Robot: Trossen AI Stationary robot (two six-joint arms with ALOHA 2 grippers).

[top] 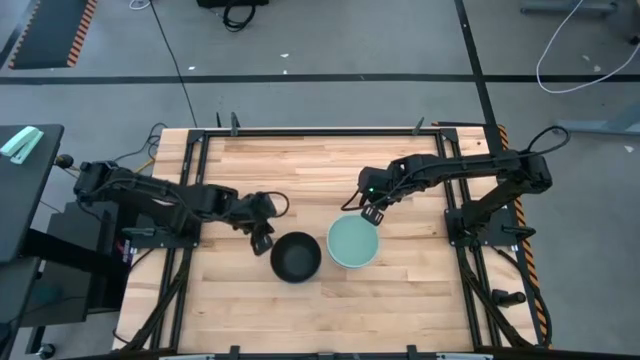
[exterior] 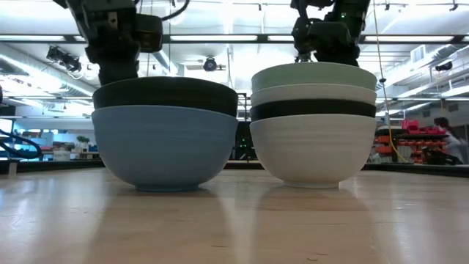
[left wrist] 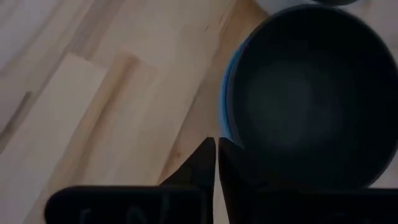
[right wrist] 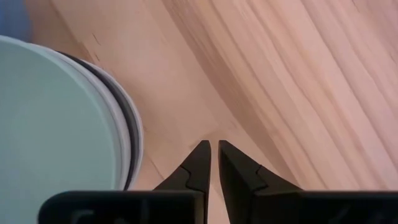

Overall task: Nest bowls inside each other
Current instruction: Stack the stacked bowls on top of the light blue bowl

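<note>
L gripper [top: 264,238] pinched shut, empty, just beside black bowl [top: 296,256] nested in blue bowl [exterior: 165,147]. Just to its R: mint green bowl [top: 354,242] topping white-black-white stack. R gripper [top: 372,213] near stack rim, slightly parted, empty.

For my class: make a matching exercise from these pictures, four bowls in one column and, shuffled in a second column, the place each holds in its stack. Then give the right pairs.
Column one:
1. mint green bowl
2. blue bowl
3. black bowl in the left stack
4. black bowl in the right stack

Column two:
A. bottom of the two-bowl stack
B. top of the four-bowl stack
C. between two white bowls
D. nested in the blue bowl

Right pairs: 1-B, 2-A, 3-D, 4-C.
</note>
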